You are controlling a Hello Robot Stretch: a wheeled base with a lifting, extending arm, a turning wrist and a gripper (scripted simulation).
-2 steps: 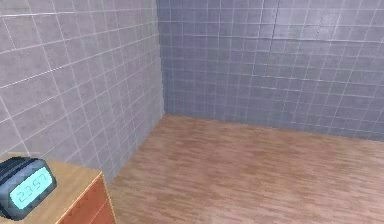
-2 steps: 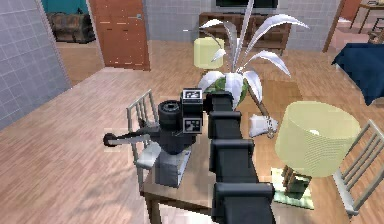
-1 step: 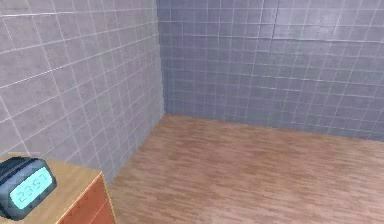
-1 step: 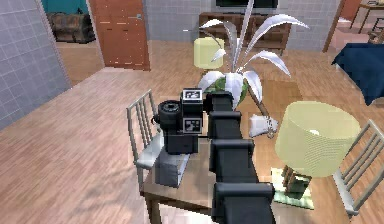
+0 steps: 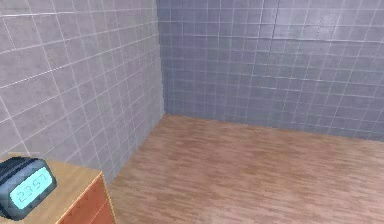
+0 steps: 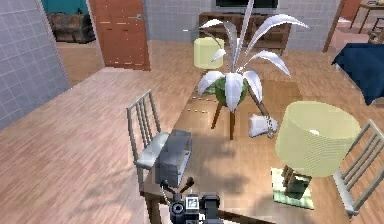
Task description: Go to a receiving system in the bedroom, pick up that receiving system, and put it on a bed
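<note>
A grey boxy thing point(image 6: 178, 156) stands on the near left part of a long wooden table point(image 6: 240, 165) in the arm side view. The gripper point(image 6: 190, 196) rises at the bottom edge just in front of that box, its white marker squares beside it. With the box right behind its far end, I cannot tell whether it holds anything. A dark blue bed point(image 6: 362, 64) lies at the far right. In the forward view a dark alarm clock with a teal face point(image 5: 25, 185) sits on a wooden cabinet point(image 5: 78, 200) at the bottom left.
On the table stand a white-leaved plant in a green pot point(image 6: 232, 85), a pale green lamp point(image 6: 312, 145), another lamp point(image 6: 207, 52) and a small white object point(image 6: 262, 125). Chairs point(image 6: 147, 130) flank the table. A wooden door point(image 6: 122, 32) is behind. Tiled walls point(image 5: 250, 60) corner the wood floor point(image 5: 250, 170).
</note>
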